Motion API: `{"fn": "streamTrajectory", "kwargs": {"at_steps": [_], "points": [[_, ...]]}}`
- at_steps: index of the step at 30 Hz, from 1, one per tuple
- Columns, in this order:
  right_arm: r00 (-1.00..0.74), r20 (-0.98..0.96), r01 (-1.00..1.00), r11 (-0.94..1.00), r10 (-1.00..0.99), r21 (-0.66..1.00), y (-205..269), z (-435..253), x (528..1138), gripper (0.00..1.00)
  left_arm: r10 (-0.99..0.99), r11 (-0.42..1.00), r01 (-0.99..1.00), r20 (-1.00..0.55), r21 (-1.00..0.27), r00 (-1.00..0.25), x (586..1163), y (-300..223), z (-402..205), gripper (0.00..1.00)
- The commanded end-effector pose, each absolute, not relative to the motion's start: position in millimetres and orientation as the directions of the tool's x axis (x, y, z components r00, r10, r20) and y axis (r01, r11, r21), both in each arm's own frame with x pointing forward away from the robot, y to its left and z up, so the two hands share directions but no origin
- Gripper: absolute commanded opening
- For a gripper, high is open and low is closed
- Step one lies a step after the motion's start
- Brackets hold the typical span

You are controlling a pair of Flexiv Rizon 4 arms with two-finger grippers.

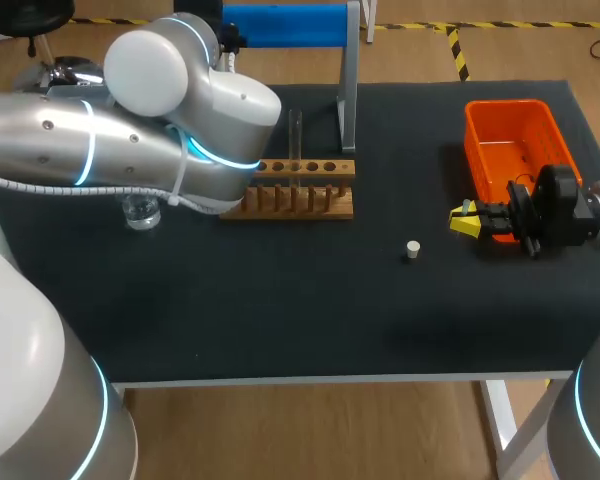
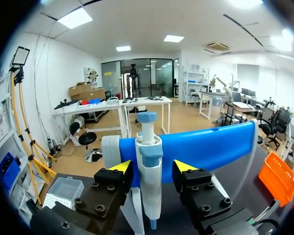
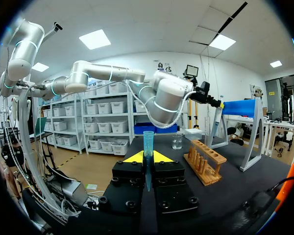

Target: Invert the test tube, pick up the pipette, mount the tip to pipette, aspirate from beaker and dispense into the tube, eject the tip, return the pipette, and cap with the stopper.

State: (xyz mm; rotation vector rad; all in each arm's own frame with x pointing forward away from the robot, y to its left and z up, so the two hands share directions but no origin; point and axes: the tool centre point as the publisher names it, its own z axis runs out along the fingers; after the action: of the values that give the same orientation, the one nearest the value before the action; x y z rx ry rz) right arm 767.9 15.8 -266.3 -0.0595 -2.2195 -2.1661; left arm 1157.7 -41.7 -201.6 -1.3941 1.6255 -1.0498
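In the left wrist view a blue and white pipette (image 2: pixel 149 171) hangs on the blue stand (image 2: pixel 210 147). My left gripper (image 2: pixel 153 167) is open around it, one finger on each side with small gaps. In the head view my left arm reaches to the stand (image 1: pixel 285 25) at the back and hides its gripper. My right gripper (image 1: pixel 467 220) hovers at the table's right, shut on a blue pipette tip (image 3: pixel 148 147). A clear test tube (image 1: pixel 296 135) stands upright in the wooden rack (image 1: pixel 295 190). The beaker (image 1: pixel 140 212) is left of the rack. The white stopper (image 1: pixel 412 250) lies on the mat.
An orange bin (image 1: pixel 515 150) stands at the back right, just behind my right gripper. A clear tip box (image 2: pixel 63 191) sits beside the stand on my left gripper's side. The dark mat (image 1: pixel 310 310) covers nearly the whole table top.
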Motion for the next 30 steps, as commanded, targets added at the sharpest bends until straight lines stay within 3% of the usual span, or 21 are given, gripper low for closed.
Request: {"fn": "streamTrajectory", "kwargs": {"at_steps": [1, 30], "points": [[-0.999, 0.054, 0.054, 0.026, 0.002, 0.998, 16.1, -266.2, 767.5, 0.00, -0.991, 0.074, -0.385, -0.025, -0.920, -0.131, 1161.3, -43.4, -203.8, 0.50], [-0.999, 0.054, 0.054, 0.026, 0.002, 0.998, 16.1, -266.2, 767.5, 0.00, -0.994, 0.061, -0.398, -0.019, -0.916, -0.110, 1167.5, -42.2, -209.0, 0.49]]}}
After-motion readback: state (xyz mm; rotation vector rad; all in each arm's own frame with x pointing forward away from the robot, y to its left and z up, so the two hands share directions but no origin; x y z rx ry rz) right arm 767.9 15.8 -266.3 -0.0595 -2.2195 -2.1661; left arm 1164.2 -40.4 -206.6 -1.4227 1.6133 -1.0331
